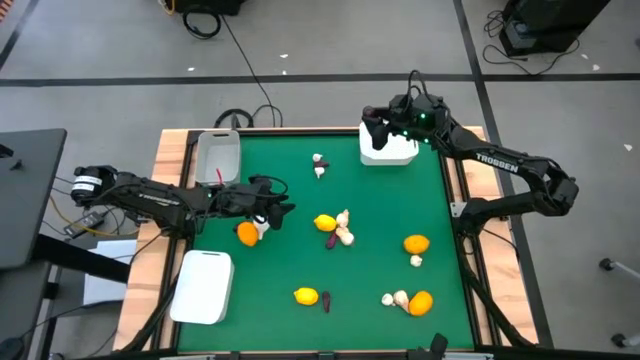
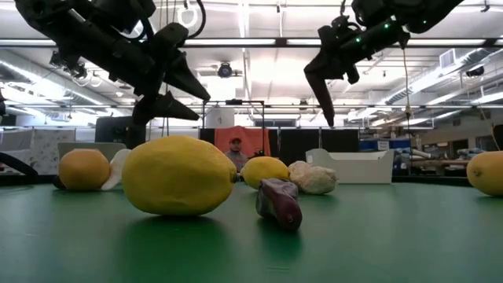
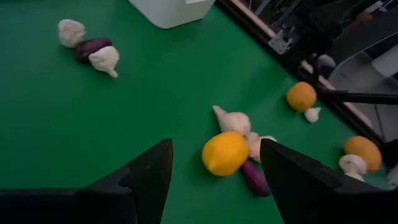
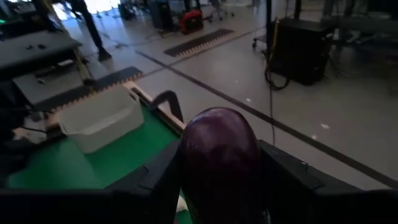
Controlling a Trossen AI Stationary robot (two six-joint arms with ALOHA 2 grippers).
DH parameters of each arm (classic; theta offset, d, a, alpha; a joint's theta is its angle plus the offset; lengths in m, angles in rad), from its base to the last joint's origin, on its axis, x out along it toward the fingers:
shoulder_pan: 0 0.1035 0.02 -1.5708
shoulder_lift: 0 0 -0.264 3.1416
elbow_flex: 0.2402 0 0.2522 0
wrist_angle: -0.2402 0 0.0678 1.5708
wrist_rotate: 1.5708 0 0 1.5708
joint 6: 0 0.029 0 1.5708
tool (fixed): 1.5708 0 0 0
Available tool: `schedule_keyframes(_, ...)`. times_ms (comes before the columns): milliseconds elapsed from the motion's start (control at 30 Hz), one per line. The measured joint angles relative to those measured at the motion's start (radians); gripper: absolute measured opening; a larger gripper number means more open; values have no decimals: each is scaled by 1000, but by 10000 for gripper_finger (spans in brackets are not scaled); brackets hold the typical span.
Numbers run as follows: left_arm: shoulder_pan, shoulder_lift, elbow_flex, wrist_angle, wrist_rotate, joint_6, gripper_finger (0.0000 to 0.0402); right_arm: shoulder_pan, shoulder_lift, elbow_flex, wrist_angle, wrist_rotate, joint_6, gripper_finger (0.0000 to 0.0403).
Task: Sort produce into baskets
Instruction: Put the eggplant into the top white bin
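Observation:
My right gripper point(image 1: 376, 128) hangs above the far-left corner of a white basket point(image 1: 392, 152) at the table's far right, shut on a dark purple eggplant piece point(image 4: 219, 149). My left gripper point(image 1: 278, 205) stands open above the table's left half, beside an orange point(image 1: 246, 234) and a garlic bulb point(image 1: 263, 227) lying on the green mat. In the left wrist view a lemon point(image 3: 224, 152), garlic point(image 3: 233, 119) and an eggplant piece point(image 3: 254, 177) lie ahead of its fingers, untouched. My right gripper pinches the eggplant piece between its two fingers, which lie along its two sides. The piece's rounded end point(image 4: 219, 127) sticks out past the fingertips. The fingers run nearly level toward the table's left. The piece is lifted clear of the table.
A greyish basket point(image 1: 218, 157) stands far left, another white basket point(image 1: 203, 287) near left. Loose produce lies about: garlic and eggplant point(image 1: 319, 165) at the far middle, an orange point(image 1: 416, 243), a lemon point(image 1: 306, 295), an orange with garlic point(image 1: 420, 302). A person shows beyond the table point(image 2: 234, 149).

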Motion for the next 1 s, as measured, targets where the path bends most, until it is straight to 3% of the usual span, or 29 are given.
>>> schedule_keyframes(300, 0, 0, 0, -75, -20, 6, 248, -25, 23, 0, 122, 4, -40, 195)
schedule_keyframes(533, -4, 0, 0, -87, -13, -80, 248, -44, 166, 77, 82, -77, 13, 195)
schedule_keyframes(800, -34, 0, 0, -102, 10, -118, 248, -55, 299, 309, -262, -18, -193, 195)
schedule_keyframes(1000, -44, 0, 0, -102, 10, -122, 248, -80, 346, 364, -477, -15, -241, 195)
